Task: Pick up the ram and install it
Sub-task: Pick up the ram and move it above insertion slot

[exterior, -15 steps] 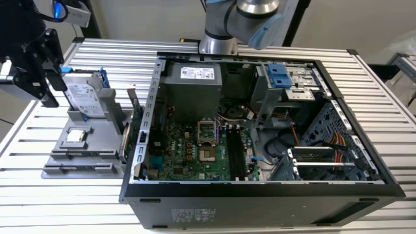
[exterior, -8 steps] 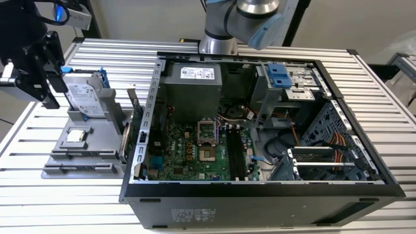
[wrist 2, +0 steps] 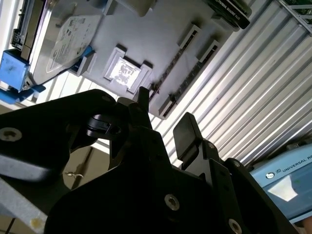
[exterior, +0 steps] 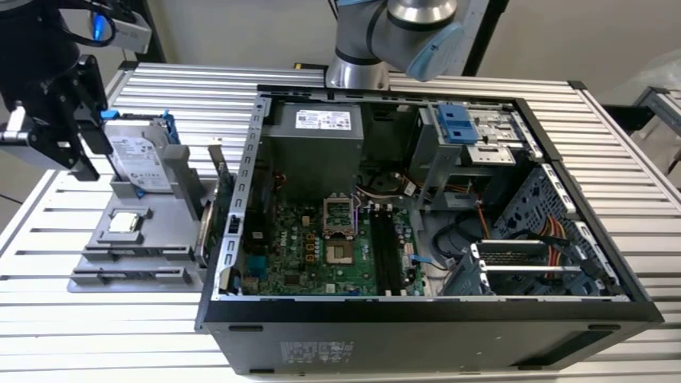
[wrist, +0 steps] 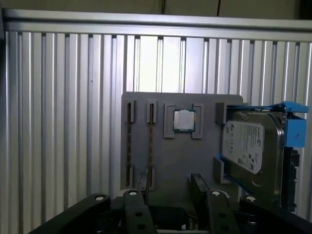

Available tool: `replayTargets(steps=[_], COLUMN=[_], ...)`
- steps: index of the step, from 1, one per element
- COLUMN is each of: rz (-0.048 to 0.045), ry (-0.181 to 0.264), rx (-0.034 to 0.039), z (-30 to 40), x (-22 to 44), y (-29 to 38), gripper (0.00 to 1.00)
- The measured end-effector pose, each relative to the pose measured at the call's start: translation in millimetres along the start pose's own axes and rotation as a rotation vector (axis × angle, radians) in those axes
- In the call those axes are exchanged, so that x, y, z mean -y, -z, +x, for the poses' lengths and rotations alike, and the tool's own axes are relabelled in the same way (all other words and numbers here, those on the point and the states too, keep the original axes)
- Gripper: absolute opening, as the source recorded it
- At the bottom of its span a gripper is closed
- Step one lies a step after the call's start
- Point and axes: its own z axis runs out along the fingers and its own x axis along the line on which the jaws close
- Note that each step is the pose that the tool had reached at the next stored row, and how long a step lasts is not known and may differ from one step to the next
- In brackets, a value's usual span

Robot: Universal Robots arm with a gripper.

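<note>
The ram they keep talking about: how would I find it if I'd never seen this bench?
Start at the grey tray on the ribbed metal table beside the open computer case. The ram stands on edge in the tray's long narrow slots, two thin strips side by side. Its neighbours, a square silver processor chip and a bulky blue-framed hard drive, are far wider.
</note>
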Motion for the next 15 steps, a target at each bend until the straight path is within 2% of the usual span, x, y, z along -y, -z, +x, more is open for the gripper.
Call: replayTargets(steps=[15], rz=[-0.0001], ry=[0.000], rx=[-0.0042], z=[0.0], x=[0.0], y=[-6.8], gripper=[1.00])
